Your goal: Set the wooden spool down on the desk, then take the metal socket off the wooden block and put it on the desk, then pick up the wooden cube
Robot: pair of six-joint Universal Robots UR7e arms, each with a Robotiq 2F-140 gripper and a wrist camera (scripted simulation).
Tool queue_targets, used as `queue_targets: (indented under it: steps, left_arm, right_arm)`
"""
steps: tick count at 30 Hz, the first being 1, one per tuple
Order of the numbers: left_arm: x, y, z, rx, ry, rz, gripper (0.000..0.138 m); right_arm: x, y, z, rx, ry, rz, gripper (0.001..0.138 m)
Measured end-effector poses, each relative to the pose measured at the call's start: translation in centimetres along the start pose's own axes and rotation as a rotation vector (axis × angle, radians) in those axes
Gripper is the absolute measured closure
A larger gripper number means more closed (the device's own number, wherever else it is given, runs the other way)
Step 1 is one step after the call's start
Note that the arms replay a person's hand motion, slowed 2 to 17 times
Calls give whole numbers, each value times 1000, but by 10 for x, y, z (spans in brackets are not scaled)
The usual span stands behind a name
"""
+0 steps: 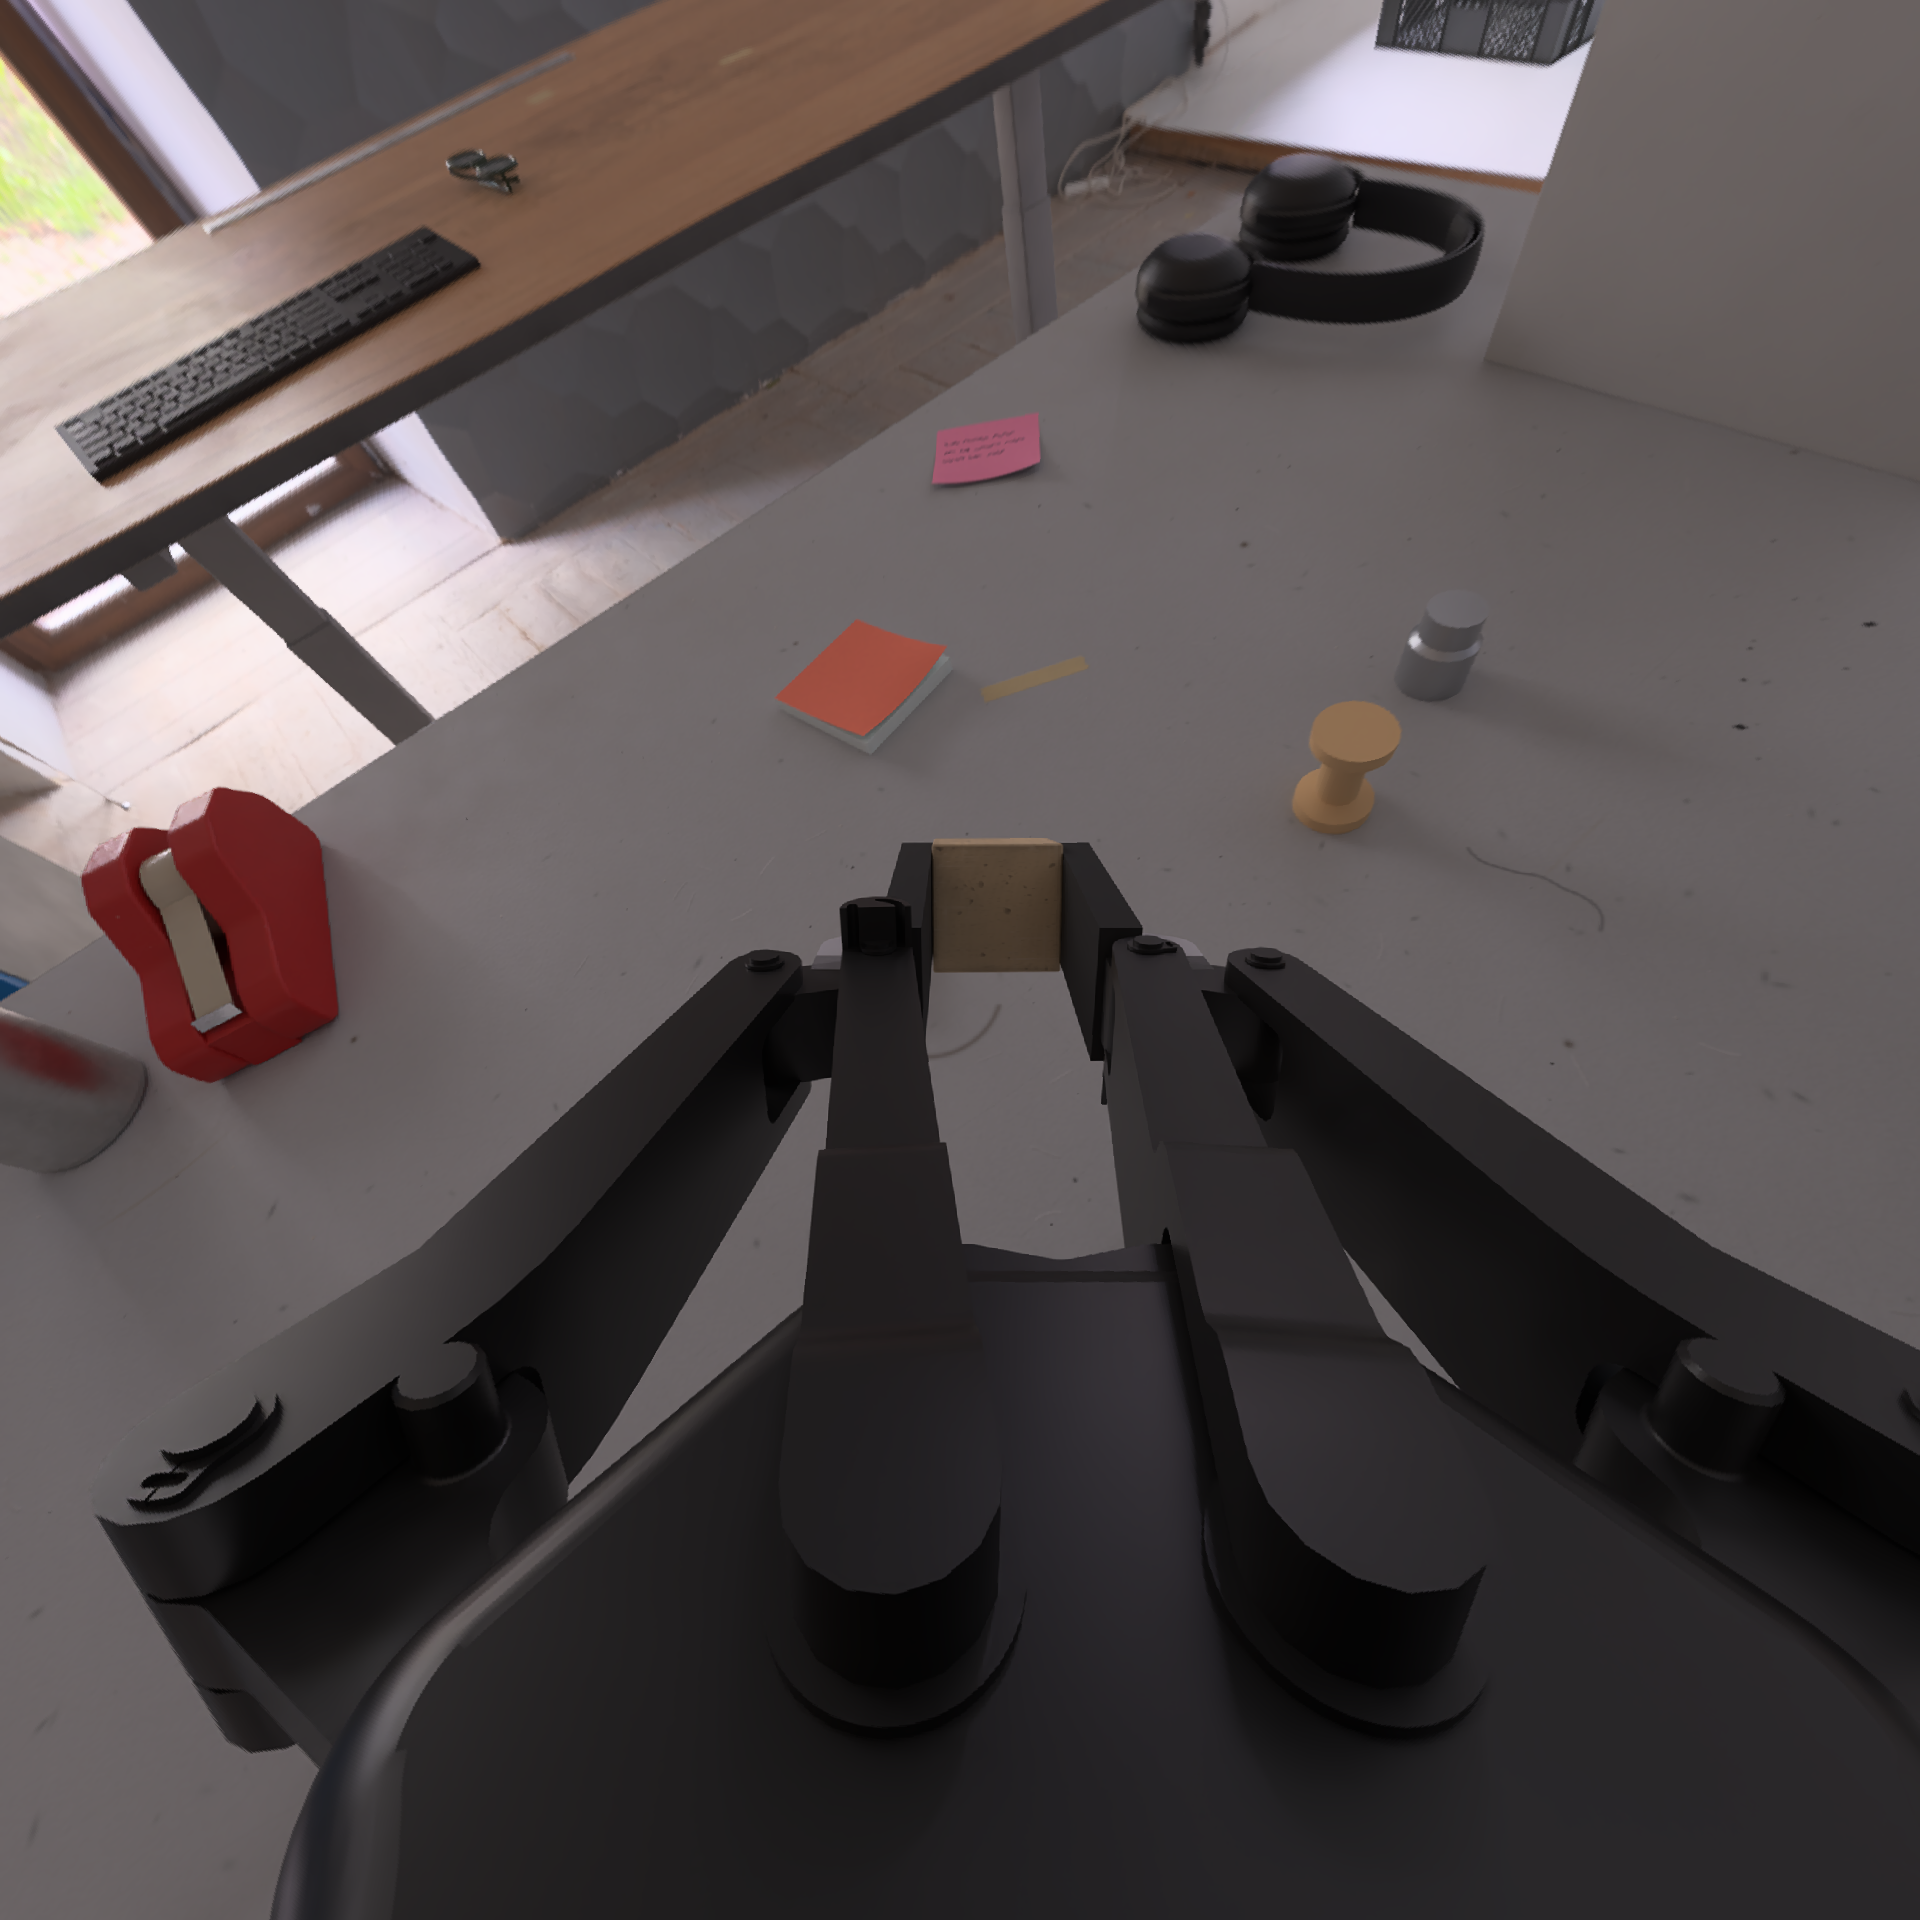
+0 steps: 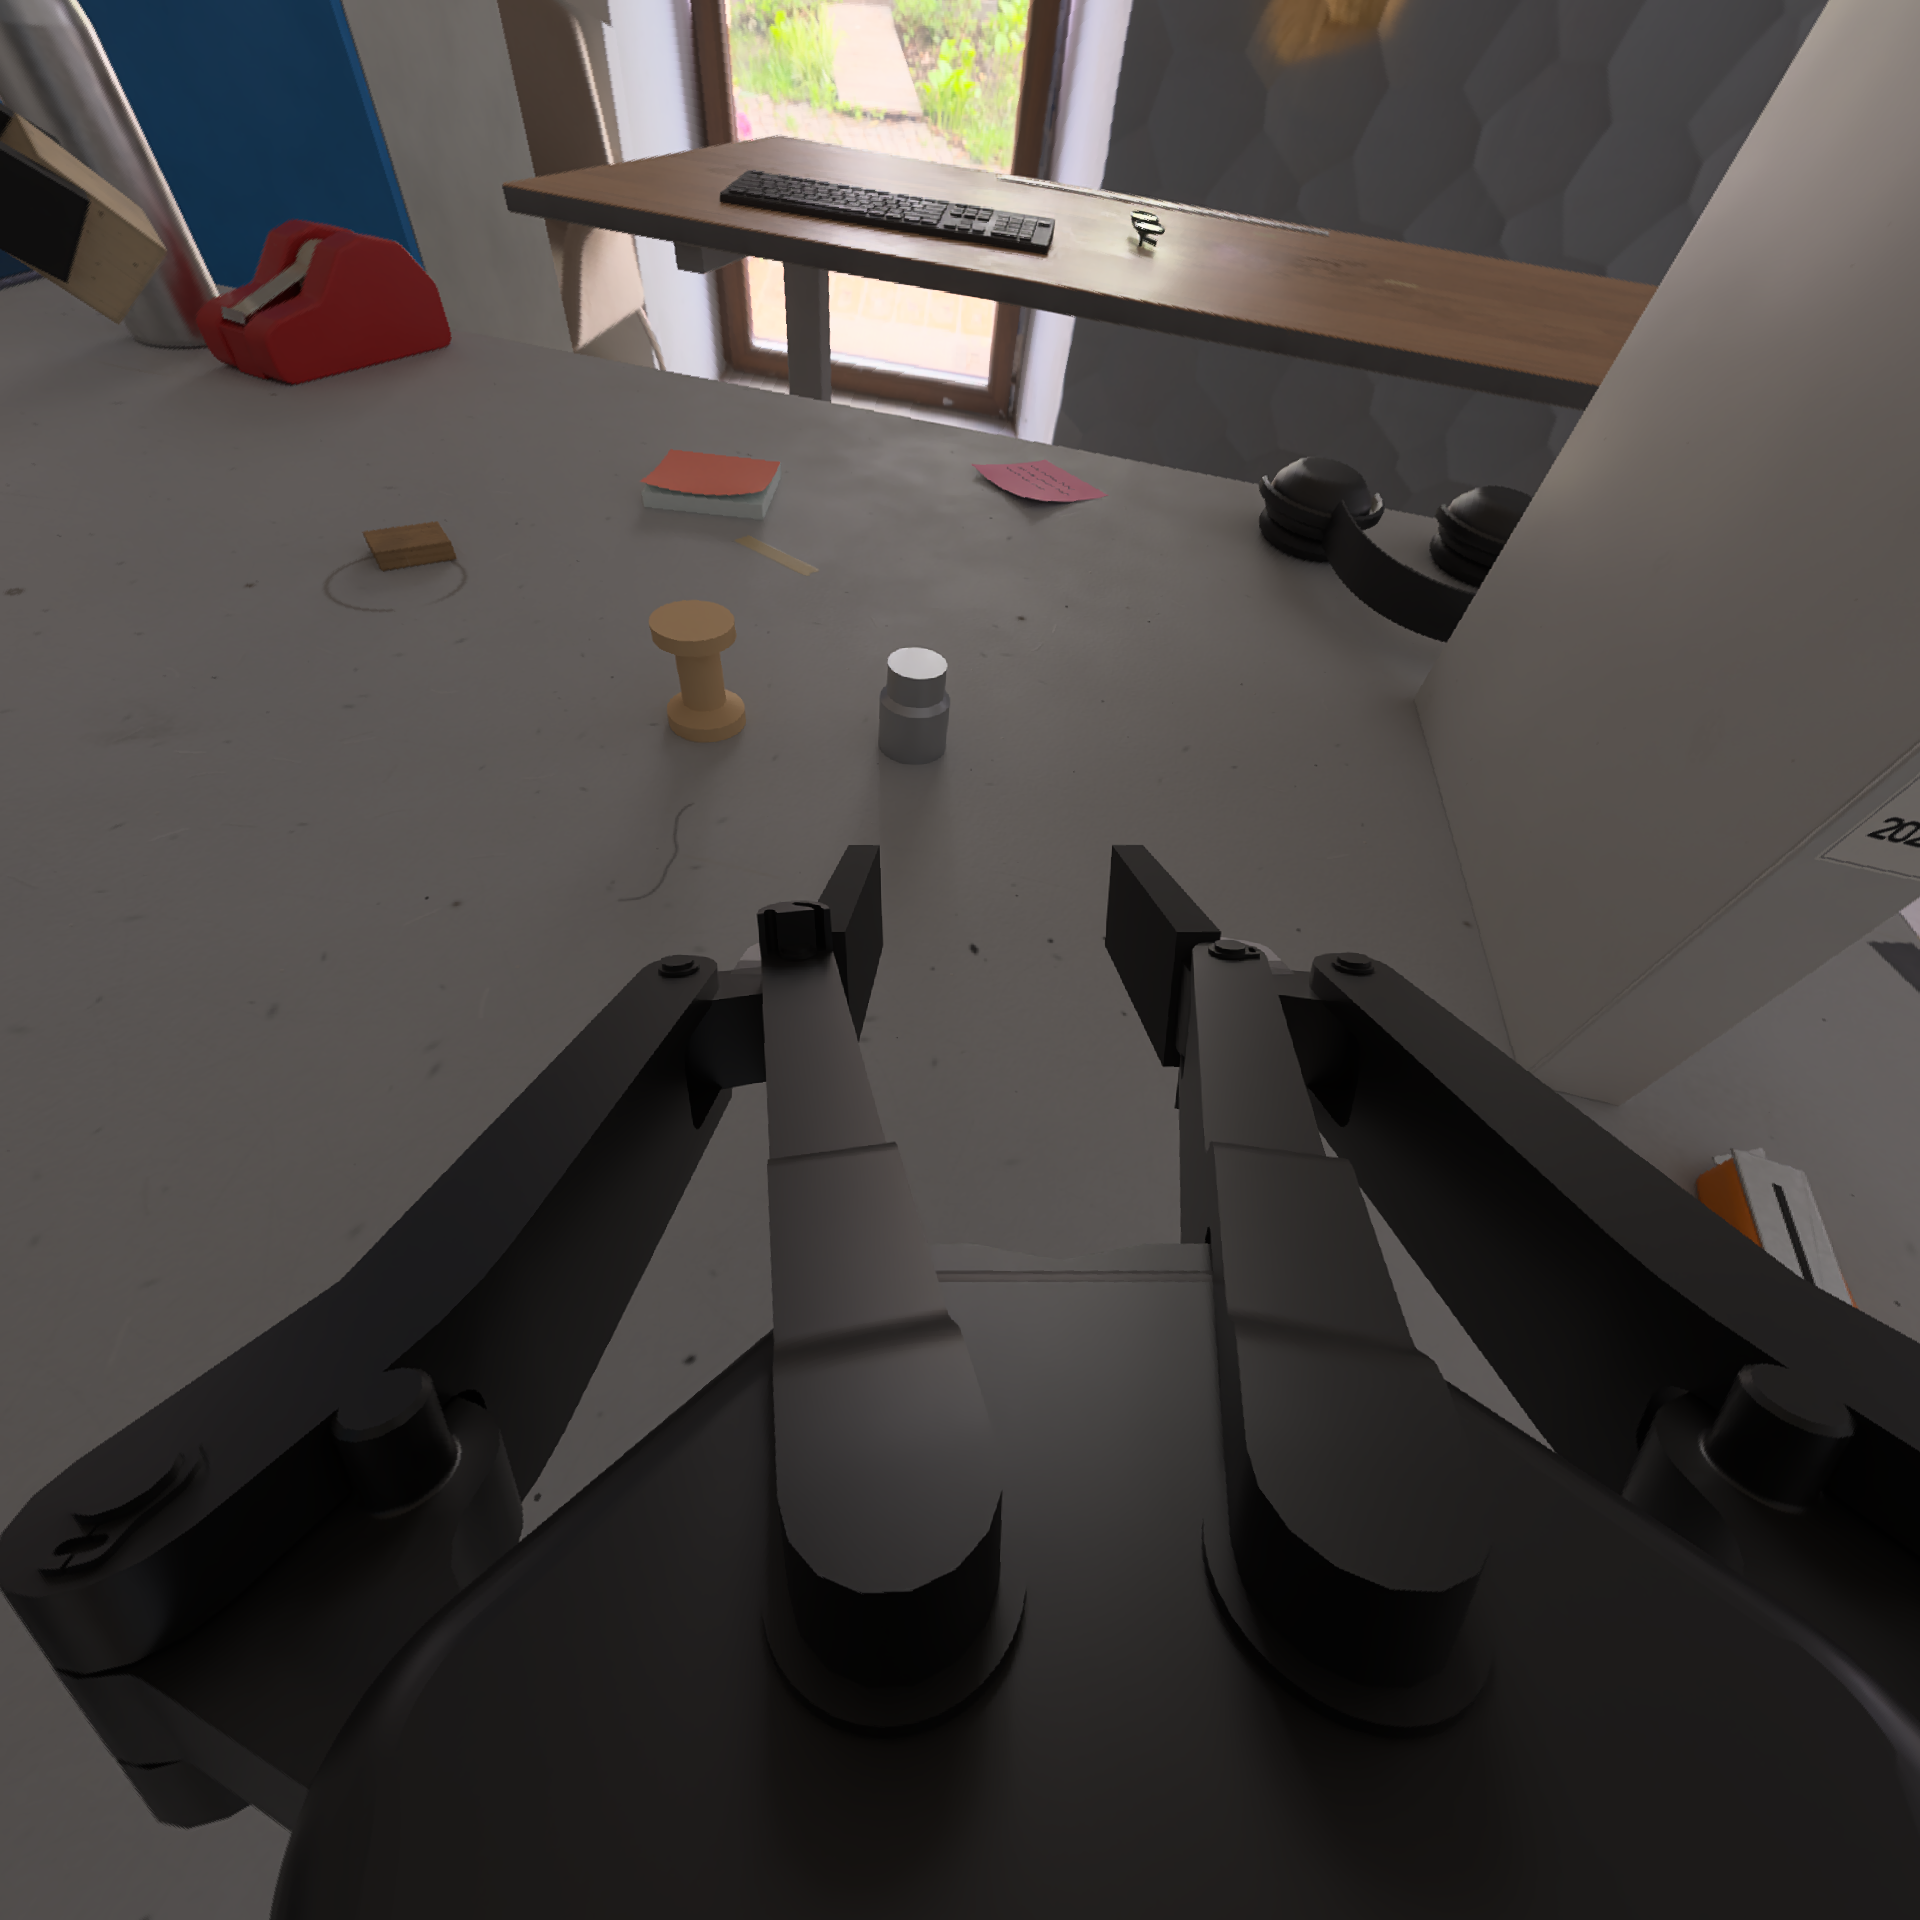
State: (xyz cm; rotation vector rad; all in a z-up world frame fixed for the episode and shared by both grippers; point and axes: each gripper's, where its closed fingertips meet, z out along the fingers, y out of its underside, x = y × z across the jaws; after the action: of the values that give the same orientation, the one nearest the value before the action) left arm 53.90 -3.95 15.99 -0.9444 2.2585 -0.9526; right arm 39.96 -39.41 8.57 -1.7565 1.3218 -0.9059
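The wooden cube (image 1: 995, 905) is clamped between the pads of the left gripper (image 1: 997, 914) and is held up off the grey counter (image 1: 623, 935); in the right wrist view it is seen raised at the counter's left edge (image 2: 88, 244), next to the red tape dispenser (image 2: 332, 301).

The right gripper (image 2: 992, 935) is released, jaws spread with nothing between them, over bare counter.

The wooden spool (image 2: 698, 670) is stood upright on the counter near the middle. The metal socket (image 2: 914, 704) is stood upright just beside it, apart from it, on the side toward the white box (image 2: 1662, 623) at the right edge. The wooden block (image 2: 409, 544) is lying flat toward the left edge, well apart from the spool, nothing on it.

Toward the far edge an orange notepad (image 2: 711, 482), a pink sticky note (image 2: 1039, 482) and a small tan strip (image 2: 777, 555) are laid flat. Black headphones (image 1: 1309, 255) are placed at the far right corner, against the white box.

A second, wooden desk (image 2: 1143, 281) with a black keyboard (image 2: 888, 211) is seen beyond the far edge.
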Motion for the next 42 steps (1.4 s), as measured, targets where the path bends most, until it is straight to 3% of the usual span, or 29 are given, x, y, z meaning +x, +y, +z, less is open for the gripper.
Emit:
queue_targets:
  steps: [10,16,31,42]
  left_arm:
    - [24,0,-15,89,-26,-7,107]
    - [44,4,-19,126,8,-34,107]
    - [79,22,-12,162,50,-89,107]
    - [103,28,-1,205,119,-155,107]
  right_arm:
    - [-3,0,0,-2,-2,-8,81]
    - [-4,0,0,-1,-2,-13,81]
    - [-4,-3,-3,10,4,-18,81]
    - [-3,-2,-4,8,6,-14,82]
